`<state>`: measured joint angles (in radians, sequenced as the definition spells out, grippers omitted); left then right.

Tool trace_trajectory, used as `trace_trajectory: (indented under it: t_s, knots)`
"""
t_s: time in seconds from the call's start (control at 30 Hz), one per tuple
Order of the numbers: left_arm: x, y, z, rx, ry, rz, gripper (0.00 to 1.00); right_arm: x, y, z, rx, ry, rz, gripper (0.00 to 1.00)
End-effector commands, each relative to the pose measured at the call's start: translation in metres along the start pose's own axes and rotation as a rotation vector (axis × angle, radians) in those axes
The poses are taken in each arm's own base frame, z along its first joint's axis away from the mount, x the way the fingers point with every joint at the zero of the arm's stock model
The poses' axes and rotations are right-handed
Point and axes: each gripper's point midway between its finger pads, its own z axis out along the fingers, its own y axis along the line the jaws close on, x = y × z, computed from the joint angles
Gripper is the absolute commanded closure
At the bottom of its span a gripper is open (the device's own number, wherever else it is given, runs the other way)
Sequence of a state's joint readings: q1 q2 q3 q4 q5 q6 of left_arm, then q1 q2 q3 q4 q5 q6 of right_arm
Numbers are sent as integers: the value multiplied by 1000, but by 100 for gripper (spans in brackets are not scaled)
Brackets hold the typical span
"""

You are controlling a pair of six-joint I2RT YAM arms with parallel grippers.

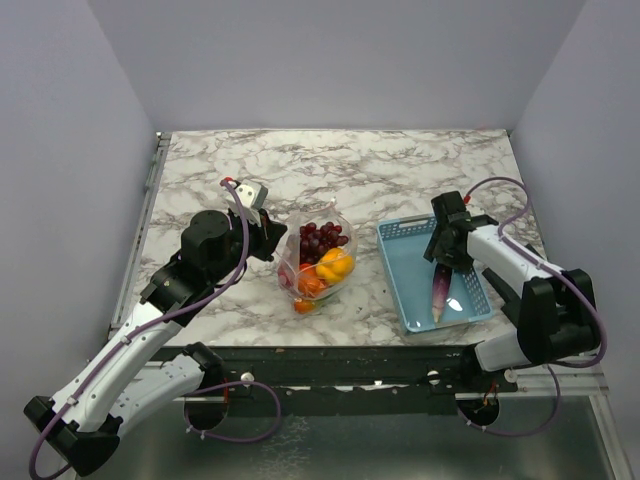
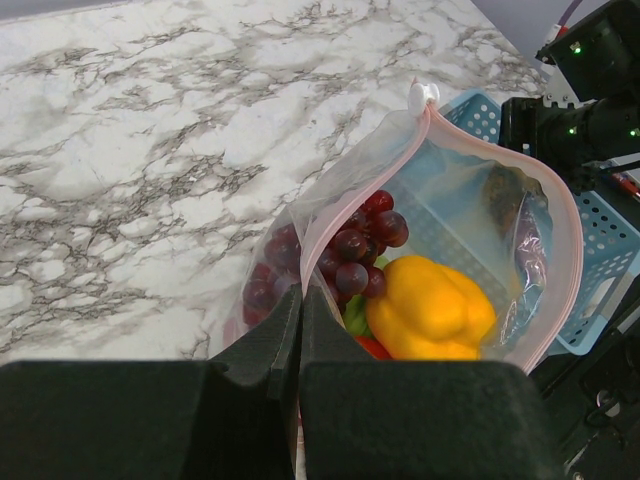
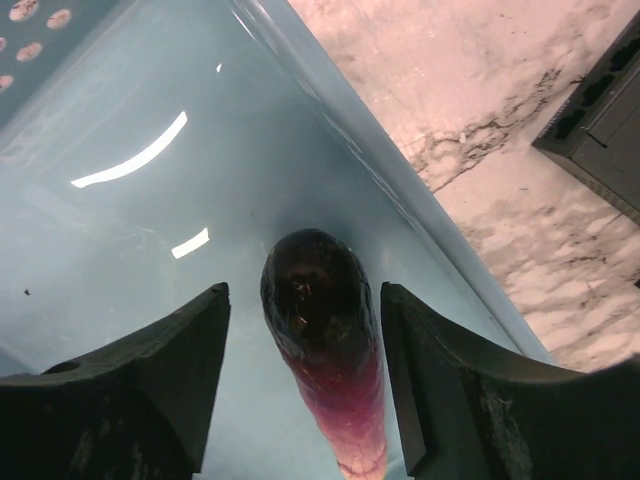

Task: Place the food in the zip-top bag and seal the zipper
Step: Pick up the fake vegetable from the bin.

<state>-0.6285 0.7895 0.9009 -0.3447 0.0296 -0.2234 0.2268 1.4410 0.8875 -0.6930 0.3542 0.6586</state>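
At the left, the left gripper (image 2: 298,300) is fully closed, pinching the zipper (image 2: 360,185) at the left edge of the zip-top bag (image 2: 480,200). The bag rests on the bench (image 1: 400,170) with its mouth standing in a wide loop and grapes (image 2: 355,245) and a yellow pepper (image 2: 430,310) inside. The film looks thin, floppy and slippery, so the stiffer pink strip is probably the best hold. At the right, in the blue basket (image 1: 410,290), the eggplant (image 3: 320,300) lies lengthwise between the right gripper's (image 3: 302,295) parted jaws, with a gap either side and nothing gripped. Its long axis runs far to near along the basket. It looks light, rigid and glossy, likely to slide, so the thick middle suits.
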Motion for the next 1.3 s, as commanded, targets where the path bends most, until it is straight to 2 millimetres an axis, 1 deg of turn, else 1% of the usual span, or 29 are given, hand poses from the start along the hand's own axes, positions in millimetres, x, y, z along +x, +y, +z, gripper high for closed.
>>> trace_trajectory:
  t_s: [0.0, 0.23, 0.4, 0.47, 0.53, 0.6, 0.63, 0.73, 0.8, 0.83, 0.97, 1.07, 1.13, 1.27]
  knots:
    - [4, 1, 2, -1, 9, 9, 100, 1, 5, 6, -30, 7, 1, 35]
    - [5, 2, 2, -4, 12, 11, 100, 13, 1, 13, -19, 33, -14, 37]
    - [6, 2, 3, -3, 15, 10, 100, 20, -1, 16, -18, 49, -20, 43]
    - [6, 2, 4, -5, 17, 10, 100, 21, -1, 16, -19, 50, -25, 47]
    - [7, 2, 4, -5, 21, 10, 100, 20, -1, 14, -23, 46, -26, 55]
    - [7, 2, 4, -6, 22, 9, 100, 18, -2, 11, -26, 39, -28, 67]
    - [7, 2, 4, -5, 21, 9, 100, 15, -2, 8, -29, 32, -27, 71]
    - [7, 3, 4, -7, 19, 10, 100, 8, -2, -1, -40, 8, -21, 88]
    - [7, 3, 4, -8, 20, 9, 100, 0, -1, -11, -54, -15, -15, 97]
    - [7, 3, 4, -7, 21, 9, 100, -5, -1, -17, -62, -32, -10, 99]
    - [7, 3, 4, -7, 22, 10, 100, -30, 3, -49, -118, -112, 8, 99]
    - [7, 3, 4, -8, 21, 8, 100, -53, 5, -79, -177, -203, 27, 99]
    - [7, 3, 5, -8, 22, 8, 100, -71, 8, -104, -236, -278, 44, 99]
    - [8, 3, 5, -10, 24, 6, 100, -98, 21, -155, -397, -400, 62, 99]
